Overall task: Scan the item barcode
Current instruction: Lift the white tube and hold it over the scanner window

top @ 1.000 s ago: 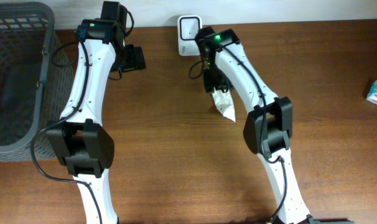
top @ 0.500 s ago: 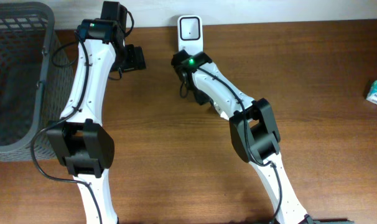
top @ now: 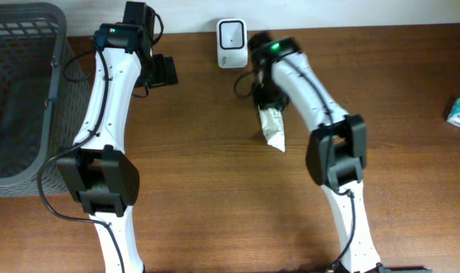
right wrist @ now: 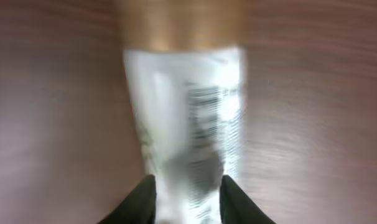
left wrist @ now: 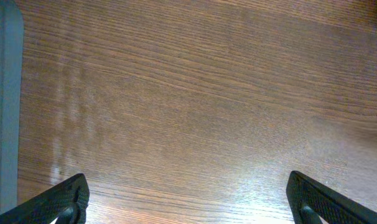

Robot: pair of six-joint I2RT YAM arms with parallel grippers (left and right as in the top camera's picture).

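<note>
1. Compared with half a second back, my right arm has swung out again from below the scanner (top: 232, 34). The packet (top: 273, 127), hidden beneath the arm then, shows once more. The left arm has not shifted.
2. The right fingers (right wrist: 145, 202) are pinched narrow on the packet's near end. The left fingers (left wrist: 67, 196) stand wide over bare worktop (left wrist: 195, 99), holding nothing.
3. Only the right wrist view shows dark printed stripes on the packet's face. They are probably the barcode, though motion blur smears them. Only the overhead view shows the scanner, which sits behind the right fingers and a little to their left.
4. The packet's long axis runs straight out ahead of the right fingers. Its free end points away from the scanner, toward the arm bases, leaning slightly right.
</note>
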